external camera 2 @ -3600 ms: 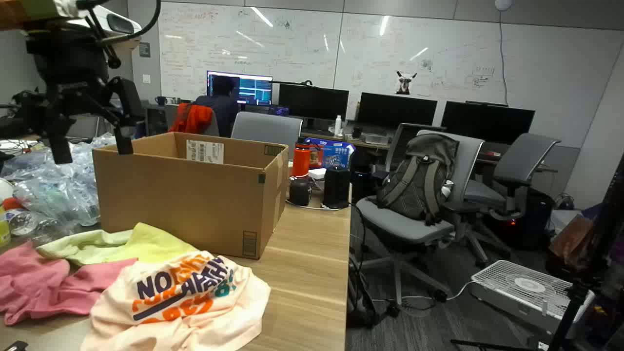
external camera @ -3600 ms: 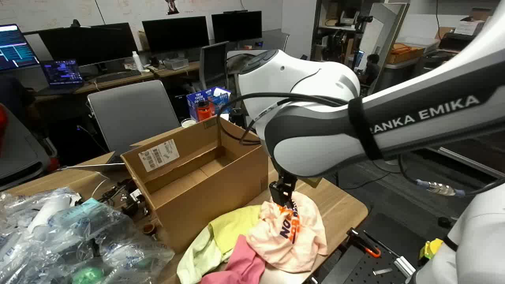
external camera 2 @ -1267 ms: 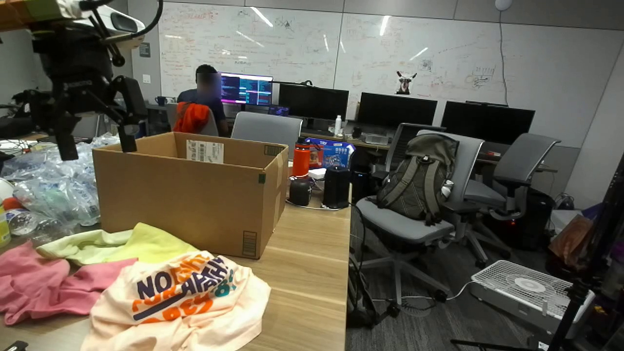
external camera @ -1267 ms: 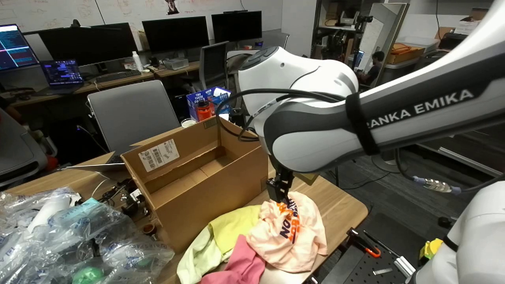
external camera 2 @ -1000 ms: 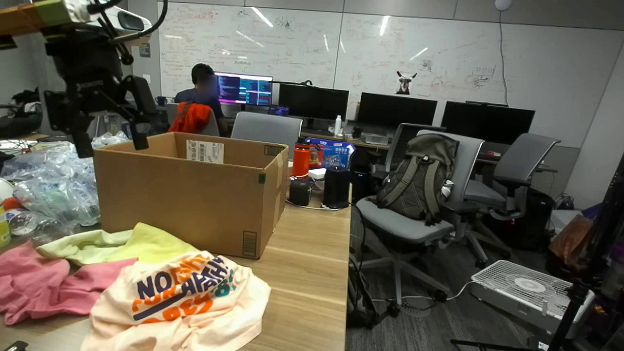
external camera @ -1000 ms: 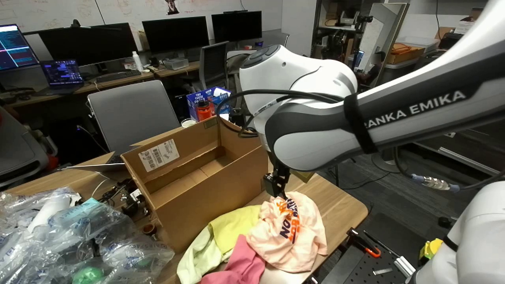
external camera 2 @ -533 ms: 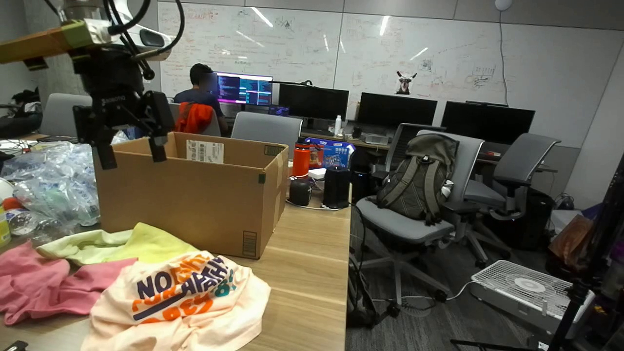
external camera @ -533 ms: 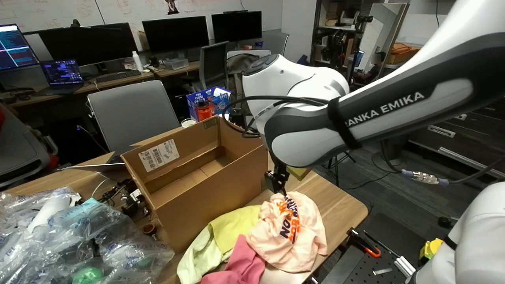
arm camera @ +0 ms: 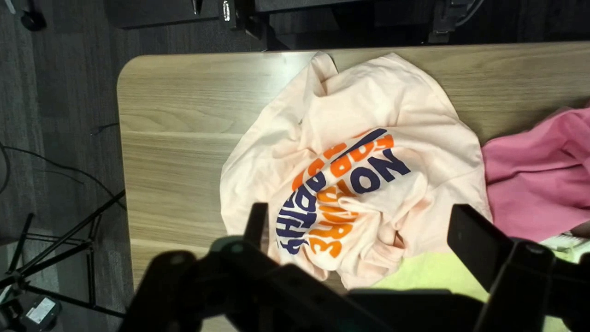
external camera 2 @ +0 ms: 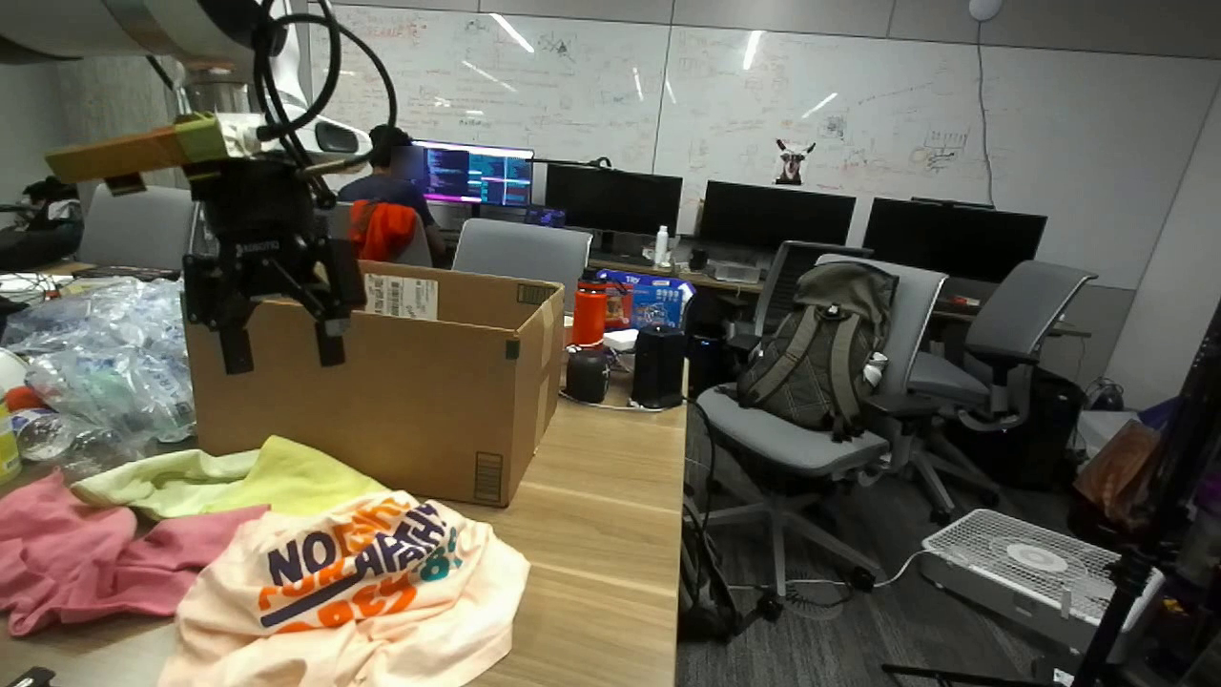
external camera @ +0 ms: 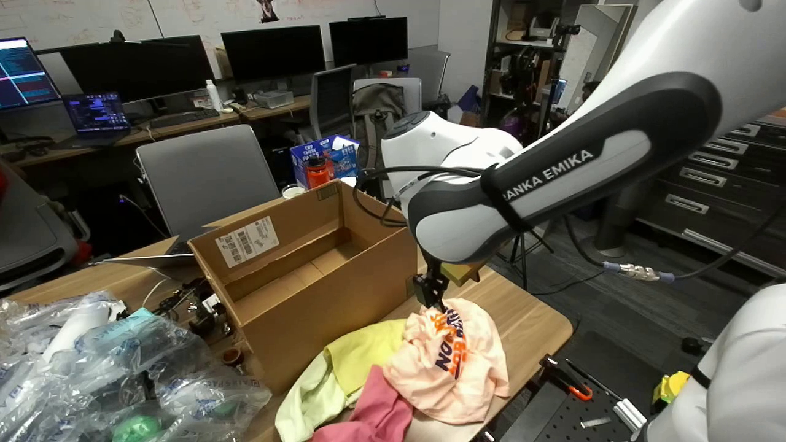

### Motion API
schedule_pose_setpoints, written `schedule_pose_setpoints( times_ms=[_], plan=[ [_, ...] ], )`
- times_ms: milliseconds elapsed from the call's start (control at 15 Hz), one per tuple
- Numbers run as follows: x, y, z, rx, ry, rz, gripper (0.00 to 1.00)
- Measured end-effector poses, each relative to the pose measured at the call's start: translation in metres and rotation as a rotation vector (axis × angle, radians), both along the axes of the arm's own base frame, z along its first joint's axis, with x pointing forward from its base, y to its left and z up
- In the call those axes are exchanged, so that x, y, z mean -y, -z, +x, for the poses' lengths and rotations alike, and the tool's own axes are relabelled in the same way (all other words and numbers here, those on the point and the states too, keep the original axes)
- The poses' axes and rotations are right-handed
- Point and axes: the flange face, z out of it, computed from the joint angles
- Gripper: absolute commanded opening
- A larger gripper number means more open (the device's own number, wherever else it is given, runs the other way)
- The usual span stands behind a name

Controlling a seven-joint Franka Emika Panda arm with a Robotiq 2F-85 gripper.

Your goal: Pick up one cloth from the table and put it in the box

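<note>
The gripper (external camera 2: 285, 364), fingers (arm camera: 479, 244) spread apart, hung above the peach cloth (arm camera: 359, 161), against which lay the pink cloth (arm camera: 539, 175) and near which stood the box (external camera: 331, 319).

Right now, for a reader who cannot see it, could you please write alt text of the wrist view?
An open gripper hangs over a crumpled peach cloth, printed in orange and navy, on a wood-grain table. At the picture's right lies a pink cloth; near the bottom, the gripper partly hides a yellow cloth.
</note>
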Motion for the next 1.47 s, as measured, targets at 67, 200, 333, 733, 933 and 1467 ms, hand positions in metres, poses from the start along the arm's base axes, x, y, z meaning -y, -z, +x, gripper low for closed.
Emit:
schedule_pose_setpoints(
  times_ms=[67, 200, 333, 733, 933, 1467],
  plan=[
    [0.001, 0.007, 0.003, -0.008, 0.005, 0.004, 1.0],
    [0.003, 0.02, 0.008, -0.023, 0.014, 0.014, 1.0],
    [0.006, 0.034, 0.013, -0.038, 0.024, 0.022, 1.0],
    [0.023, 0.067, 0.034, -0.048, 0.079, 0.064, 1.0],
    [0.033, 0.076, 0.046, -0.02, 0.119, 0.095, 1.0],
    [0.054, 0.092, 0.059, 0.04, 0.179, 0.134, 1.0]
  ],
)
